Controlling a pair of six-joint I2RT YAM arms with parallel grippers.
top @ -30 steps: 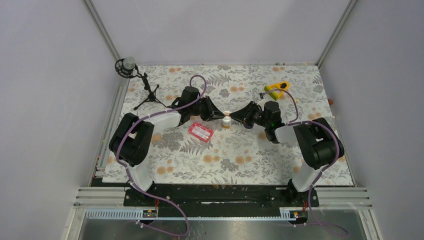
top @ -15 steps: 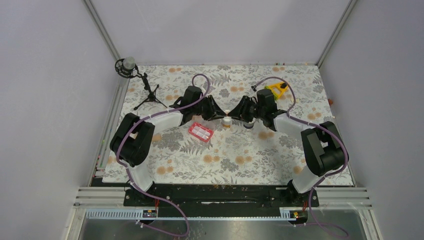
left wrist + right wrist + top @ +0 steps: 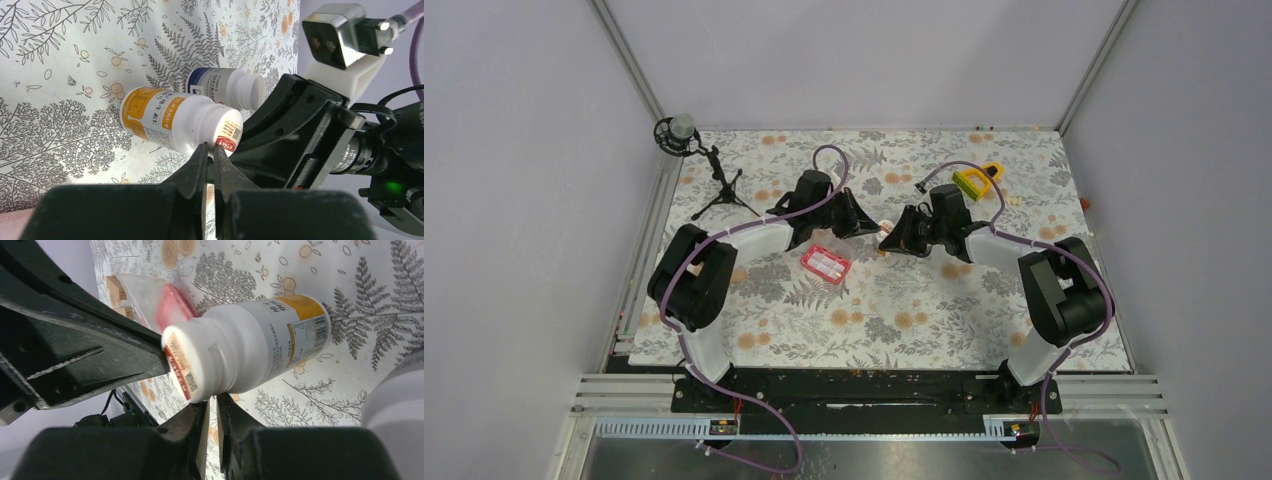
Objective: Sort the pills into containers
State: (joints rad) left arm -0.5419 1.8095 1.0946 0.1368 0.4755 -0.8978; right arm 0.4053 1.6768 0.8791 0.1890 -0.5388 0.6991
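Observation:
The red-pink pill tray lies on the cloth just left of centre and also shows in the right wrist view. No pills show. A white bottle with an orange label stands between my two grippers; it also shows in the right wrist view. My left gripper is shut, its tips just by the bottle's capped end. My right gripper is nearly shut, its tips just by the cap from the opposite side. In the top view the left gripper and right gripper nearly meet.
A second white bottle with a blue label stands just right of the first. A yellow wedge-shaped tool lies at the back right. A microphone on a small tripod stands at the back left.
My right arm has turned its wrist and lowered its gripper slightly. The left gripper has stayed almost in place. The bottle is now mostly hidden between them.

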